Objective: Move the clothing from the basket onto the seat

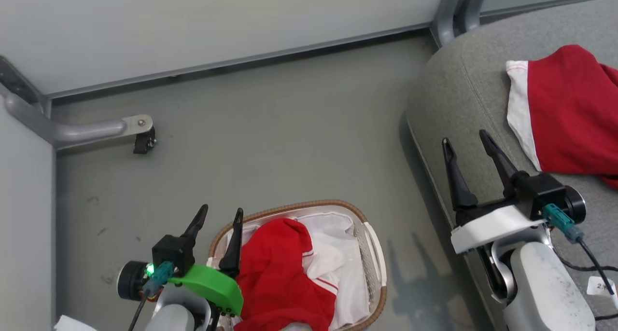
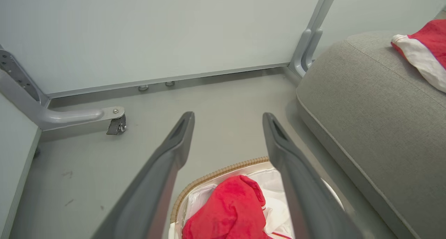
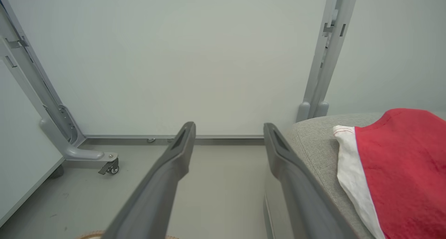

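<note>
Head view puts the left tool (image 1: pixel 222 209) low on the left, its two dark fingers spread apart with nothing between them and its right finger crossing the far-left rim of the basket (image 1: pixel 372 258). The red garment (image 1: pixel 280 268) lies just to the right of and below that tool, heaped on the white liner (image 1: pixel 338 239) in the basket. The heap's long axis runs from the far rim back toward the robot, and thin white stripes show on its right side. In the left wrist view the same garment (image 2: pixel 230 211) sits low between the spread fingers, so a reach for it looks like a short drop forward and down. The right tool (image 1: pixel 464 136) is also wide open and empty. It hovers over the left edge of the seat (image 1: pixel 463 80), well apart from the basket, so the left arm is clearly the nearer one. A second red piece with a white band (image 1: pixel 569 109) already lies on the grey cushion, just right of the right tool. The basket stands on a bare grey floor (image 1: pixel 270 143), which is closed in by pale partition panels (image 1: pixel 217 17) on grey posts. One castor foot (image 1: pixel 142 138) is at the left.
</note>
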